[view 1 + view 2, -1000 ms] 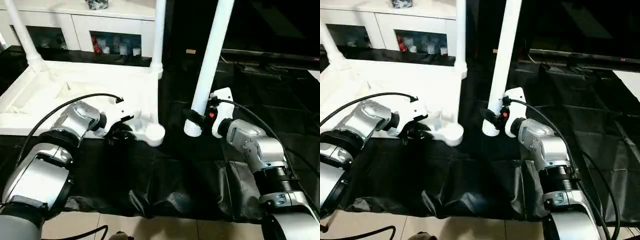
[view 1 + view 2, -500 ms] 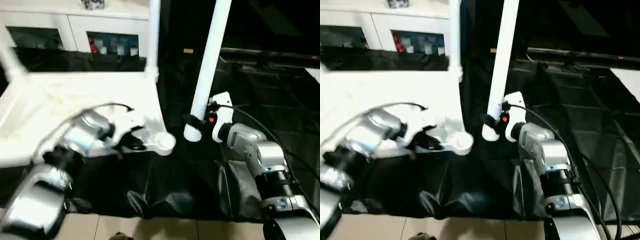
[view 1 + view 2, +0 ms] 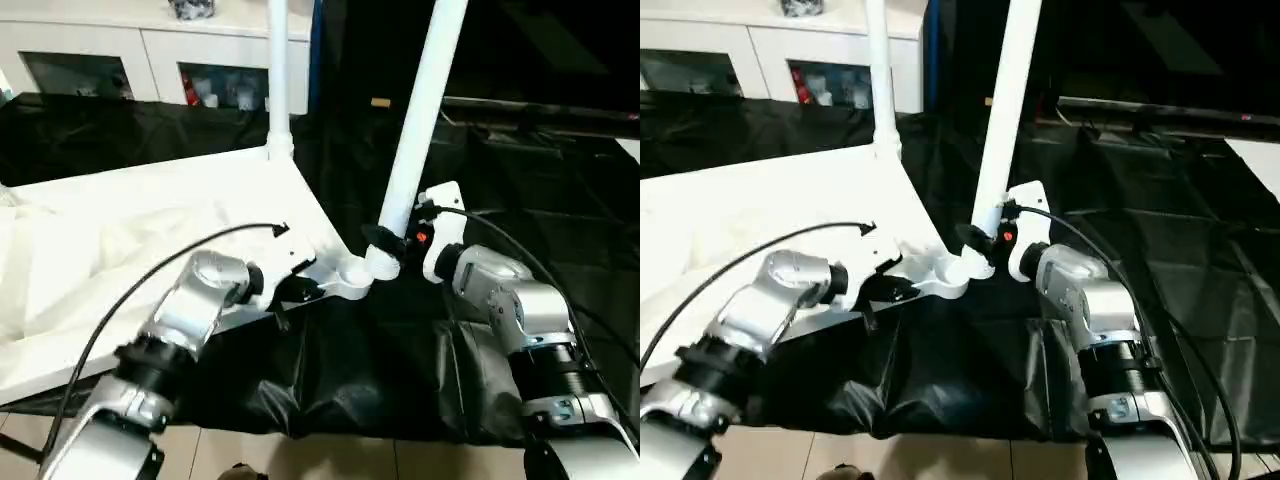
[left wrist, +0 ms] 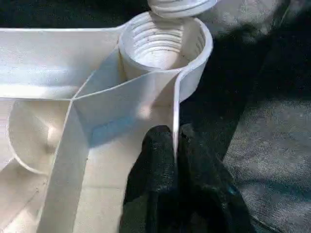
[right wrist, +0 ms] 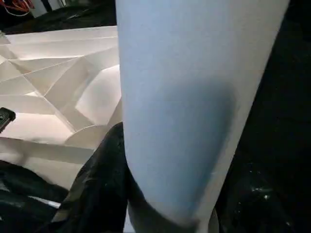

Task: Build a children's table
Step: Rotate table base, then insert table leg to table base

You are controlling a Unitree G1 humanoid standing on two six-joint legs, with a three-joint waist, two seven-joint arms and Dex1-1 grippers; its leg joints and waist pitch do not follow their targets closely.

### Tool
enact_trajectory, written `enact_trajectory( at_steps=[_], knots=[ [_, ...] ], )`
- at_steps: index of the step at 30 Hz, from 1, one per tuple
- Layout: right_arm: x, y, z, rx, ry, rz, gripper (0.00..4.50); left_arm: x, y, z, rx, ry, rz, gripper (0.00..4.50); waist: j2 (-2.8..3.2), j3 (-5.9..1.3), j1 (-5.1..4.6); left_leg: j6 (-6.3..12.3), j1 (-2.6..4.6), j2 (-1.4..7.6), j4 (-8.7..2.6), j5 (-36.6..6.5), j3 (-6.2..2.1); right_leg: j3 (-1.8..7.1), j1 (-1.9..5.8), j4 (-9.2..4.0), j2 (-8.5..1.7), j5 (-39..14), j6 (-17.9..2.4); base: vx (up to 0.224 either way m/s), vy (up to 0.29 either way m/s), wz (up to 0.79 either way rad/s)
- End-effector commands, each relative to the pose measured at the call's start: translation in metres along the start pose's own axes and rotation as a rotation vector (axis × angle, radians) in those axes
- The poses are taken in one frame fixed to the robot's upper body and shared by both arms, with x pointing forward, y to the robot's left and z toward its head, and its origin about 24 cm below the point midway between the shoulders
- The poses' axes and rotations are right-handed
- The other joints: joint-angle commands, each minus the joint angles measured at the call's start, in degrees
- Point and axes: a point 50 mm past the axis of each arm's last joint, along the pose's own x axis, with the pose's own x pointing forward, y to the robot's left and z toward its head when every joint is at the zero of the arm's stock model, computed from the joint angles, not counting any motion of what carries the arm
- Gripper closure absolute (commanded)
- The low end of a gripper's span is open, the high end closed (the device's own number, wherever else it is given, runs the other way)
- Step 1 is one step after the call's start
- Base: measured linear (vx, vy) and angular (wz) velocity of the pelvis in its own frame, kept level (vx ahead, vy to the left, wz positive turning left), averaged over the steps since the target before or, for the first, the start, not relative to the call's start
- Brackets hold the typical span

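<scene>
A big table under a black cover (image 3: pixel 330 380) takes up the near part of the room, and behind it stands a white cabinet (image 3: pixel 150 50) with glass doors and small things on its shelves. The children's table (image 3: pixel 130 250) lies upside down on the black cover, its ribbed underside facing up, turned at an angle so that one corner points toward the robot's right arm. One leg already stands upright in the far corner socket (image 3: pixel 278 75).

From the head views, the left arm reaches in low from the left, silver forearm bent and wrist angled toward the near corner. The left gripper (image 3: pixel 290 290) sits at the table's edge just beside the open corner socket (image 3: pixel 350 280). The left wrist view makes this plain: the two black fingers (image 4: pixel 155 170) are pinched on the thin rim wall of the tabletop, one to each side, right below the round socket (image 4: pixel 165 43), whose inner threads show clearly. The threaded end of another leg (image 4: pixel 180 5) hangs just above the socket mouth.

The right arm comes from the right with the wrist turned inward. The right gripper (image 3: pixel 385 240) clasps the loose leg (image 3: pixel 420 110) near its lower end, holding it steeply upright with a slight lean, its foot just at the socket. In the right wrist view the leg (image 5: pixel 194 107) looms large with a black finger (image 5: pixel 104 184) against it and the ribbed underside (image 5: pixel 58 87) behind.
</scene>
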Motion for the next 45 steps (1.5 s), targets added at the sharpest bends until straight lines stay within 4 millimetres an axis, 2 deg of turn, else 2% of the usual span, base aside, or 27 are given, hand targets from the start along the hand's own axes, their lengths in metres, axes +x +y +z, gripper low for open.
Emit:
enact_trajectory(
  at_steps=[1, 3, 8, 14, 25, 33, 35, 38, 40, 45],
  knots=[
    [-0.003, -0.003, 0.000, 0.011, 0.008, -0.010, 2.60, -0.005, 0.000, 0.000, 0.002, -0.014, 0.010, 3.87, 0.39, -4.40, -0.03, -0.12, 1.98, 3.44, -4.33, -7.1, -1.27, 2.61, 2.30, -4.07, -5.15, 2.6, -14.5, 0.000, 0.000, 0.00],
    [-0.004, -0.003, 0.000, 0.011, 0.008, -0.010, 2.60, -0.007, 0.000, -0.001, 0.008, -0.007, 0.019, 3.52, 0.40, -4.32, -0.10, -0.37, 1.98, 3.46, -4.39, -7.7, -1.27, 2.61, 2.20, -4.16, -5.11, 1.6, -14.4, 0.000, 0.000, 0.00],
    [-0.004, -0.003, 0.000, 0.010, 0.010, -0.009, 2.60, -0.018, 0.005, -0.001, -0.030, -0.049, 0.019, 3.51, 0.43, -4.25, -0.21, -1.04, 2.05, 3.33, -4.46, -8.6, -1.21, 2.63, 2.06, -4.33, -5.06, -0.5, -14.1, 0.000, 0.000, 0.00],
    [-0.003, -0.002, 0.000, 0.008, 0.009, -0.006, 2.60, -0.025, 0.006, -0.005, -0.054, -0.056, 0.011, 3.51, 0.44, -4.26, -0.18, -0.82, 2.07, 3.31, -4.48, -7.7, -1.20, 2.58, 1.96, -4.12, -4.92, 0.8, -14.1, 0.000, 0.000, 0.00],
    [0.002, 0.003, 0.005, -0.006, 0.005, 0.024, 2.60, -0.023, -0.003, -0.016, -0.085, -0.028, -0.062, 3.51, 0.21, -4.18, -0.24, -1.25, 2.10, 3.34, -4.58, -8.4, -1.13, 2.65, 1.92, -4.28, -4.98, -0.8, -13.6, 0.000, 0.000, 0.00],
    [0.007, 0.008, 0.009, -0.022, 0.002, 0.056, 2.60, -0.023, 0.000, -0.020, -0.089, -0.013, -0.039, 3.51, 0.27, -4.26, -0.24, -0.82, 2.02, 3.26, -4.46, -7.4, -1.12, 2.62, 1.99, -4.15, -4.98, 0.3, -13.6, 0.000, 0.000, 0.00],
    [0.010, 0.011, 0.010, -0.034, 0.006, 0.078, 2.60, -0.024, 0.001, -0.020, -0.093, -0.012, -0.041, 3.79, 0.34, -4.24, -0.21, -0.89, 2.05, 3.29, -4.46, -7.5, -1.11, 2.67, 1.95, -4.17, -5.00, 0.1, -13.6, 0.000, 0.000, 0.00],
    [0.011, 0.012, 0.011, -0.045, 0.011, 0.093, 2.60, -0.024, 0.001, -0.021, -0.096, -0.009, -0.040, 3.89, 0.37, -4.29, -0.27, -0.89, 2.04, 3.30, -4.46, -7.2, -1.15, 2.62, 1.98, -4.05, -4.94, 0.8, -13.6, 0.000, 0.000, 0.00],
    [0.014, 0.014, 0.011, -0.055, 0.016, 0.108, 2.60, -0.024, 0.002, -0.021, -0.106, -0.011, -0.041, 4.25, 0.36, -4.28, -0.27, -0.99, 2.04, 3.30, -4.45, -7.2, -1.14, 2.62, 1.98, -4.03, -4.94, 1.0, -13.9, 0.000, 0.000, 0.00],
    [0.017, 0.014, 0.010, -0.060, 0.023, 0.117, 2.60, -0.024, 0.001, -0.022, -0.114, -0.016, -0.046, 4.50, 0.33, -4.39, -0.27, -0.97, 2.08, 3.30, -4.38, -6.8, -1.11, 2.61, 2.01, -3.88, -4.96, 1.7, -14.1, 0.000, 0.000, 0.00]
  ],
)
